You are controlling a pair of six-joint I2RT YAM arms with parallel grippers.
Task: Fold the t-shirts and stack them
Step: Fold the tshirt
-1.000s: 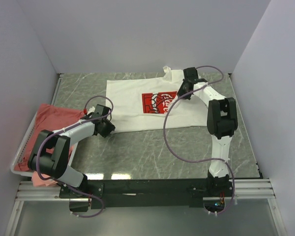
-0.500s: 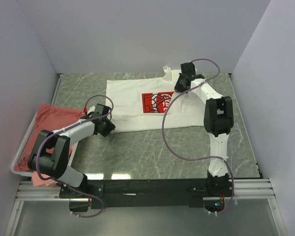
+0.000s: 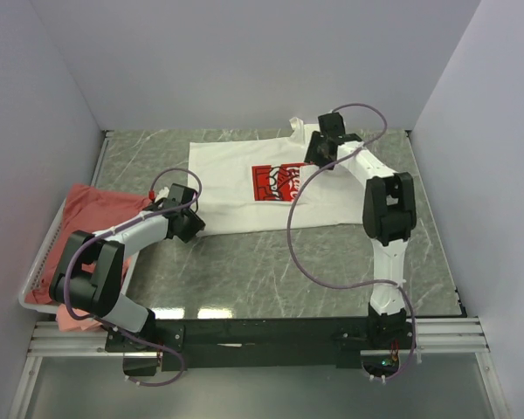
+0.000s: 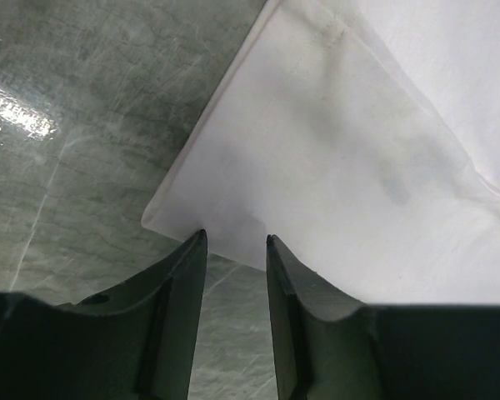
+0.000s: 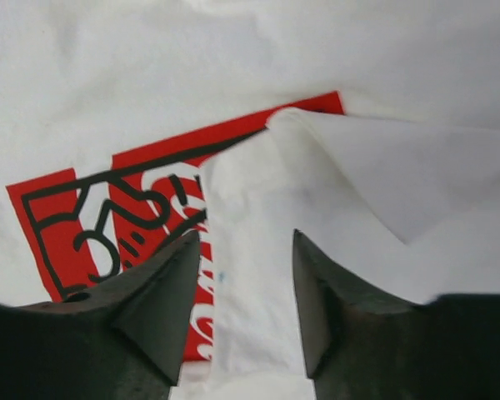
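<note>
A white t-shirt [image 3: 236, 179] with a red printed rectangle [image 3: 275, 182] lies spread on the marble table. One of its edges is folded over the print as a white flap [image 5: 258, 283]. My right gripper [image 3: 315, 157] hovers over that flap, open [image 5: 246, 237], with nothing between its fingers. My left gripper [image 3: 195, 230] sits low at the shirt's near-left corner [image 4: 179, 218], open [image 4: 235, 237], its fingertips at the hem without clamping it. Salmon t-shirts [image 3: 96, 209] lie heaped at the left.
A white wire basket [image 3: 35, 272] at the table's left edge holds the salmon heap, which spills over its near corner. Grey walls close the left, back and right sides. Bare marble tabletop [image 3: 271, 262] lies between the shirt and the arm bases.
My right gripper went from shut to open, letting go of the shirt's folded flap, and drew back a little toward the far wall. The left arm stayed put.
</note>
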